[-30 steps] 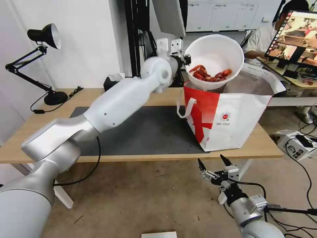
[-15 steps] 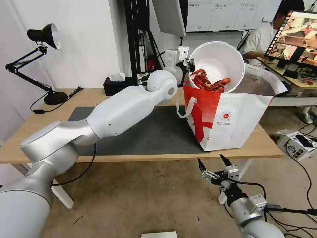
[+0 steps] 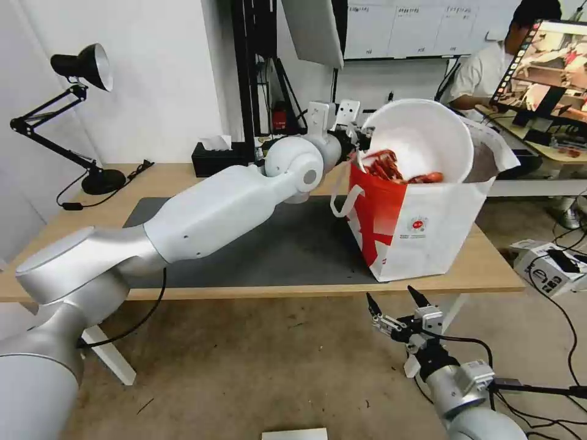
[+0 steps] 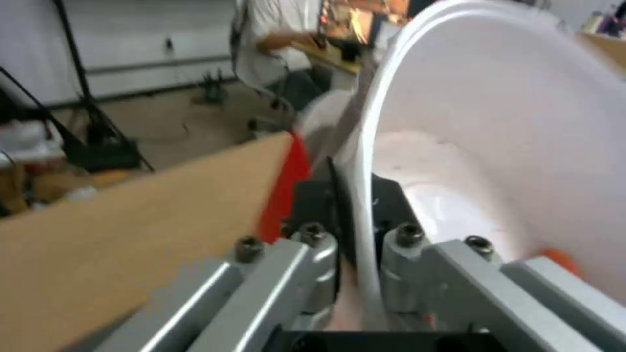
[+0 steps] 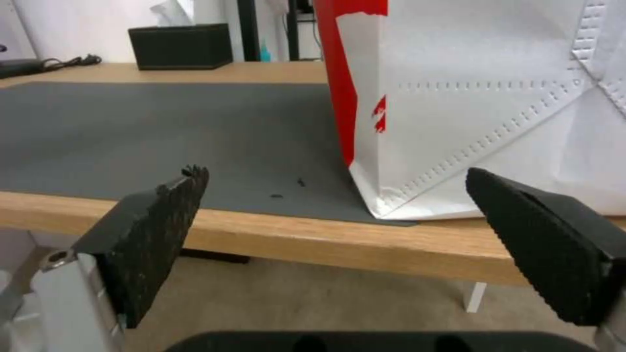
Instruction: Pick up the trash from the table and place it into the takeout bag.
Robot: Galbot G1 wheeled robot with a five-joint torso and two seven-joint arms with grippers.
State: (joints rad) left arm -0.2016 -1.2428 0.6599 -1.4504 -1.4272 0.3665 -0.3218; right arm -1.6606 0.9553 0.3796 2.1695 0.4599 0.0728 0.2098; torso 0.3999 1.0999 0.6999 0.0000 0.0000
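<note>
Your left gripper [image 3: 358, 135] pinched the bowl [image 3: 428, 137] rim inside the bag [image 3: 428, 226]; wrist view showed that clamp. Right gripper [image 3: 394, 304] hung open.

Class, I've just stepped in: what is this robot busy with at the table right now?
The left tool grips the rim of a white bowl holding red shells, tipped on its side in the mouth of the takeout bag on the table. The right tool waits open below the table's front edge, holding nothing.
</note>
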